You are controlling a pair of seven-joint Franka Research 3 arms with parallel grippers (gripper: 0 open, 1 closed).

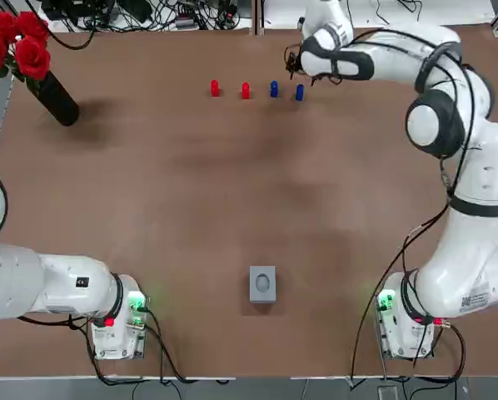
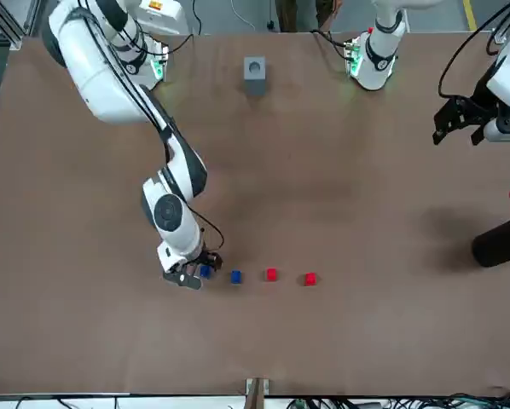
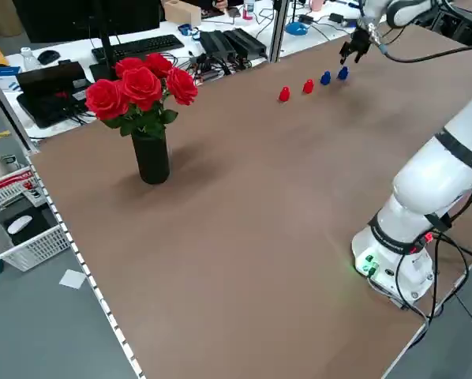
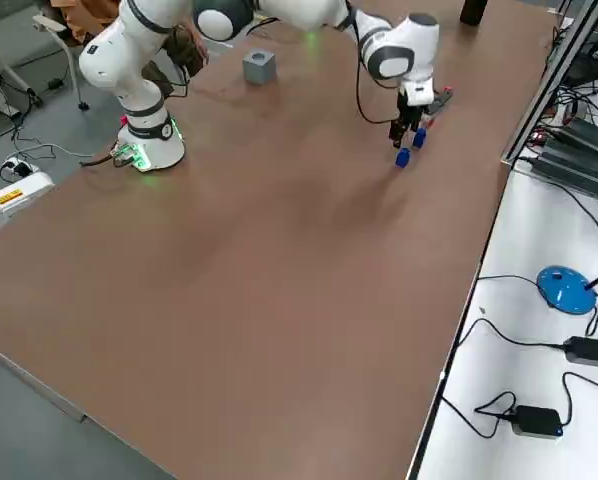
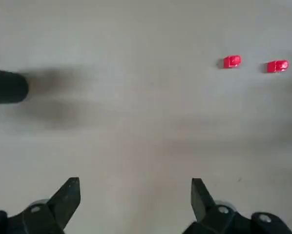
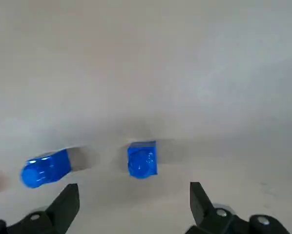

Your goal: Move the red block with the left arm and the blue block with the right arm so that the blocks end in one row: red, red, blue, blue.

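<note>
Four small blocks stand in one row near the far edge: red block (image 1: 214,87), red block (image 1: 245,90), blue block (image 1: 273,88), blue block (image 1: 299,92). My right gripper (image 1: 295,63) hovers open just beyond the outer blue block. In the right wrist view that blue block (image 6: 142,158) lies on the table between the lines of the fingers (image 6: 68,202), untouched, with the other blue block (image 6: 46,168) beside it. My left gripper (image 2: 460,126) is parked far off at the table's left side, open and empty; its wrist view shows both red blocks (image 5: 232,62) in the distance.
A black vase with red roses (image 1: 53,96) stands at the far left of the table. A grey cube (image 1: 262,283) sits near the front edge between the arm bases. Cables and a keyboard lie beyond the far edge.
</note>
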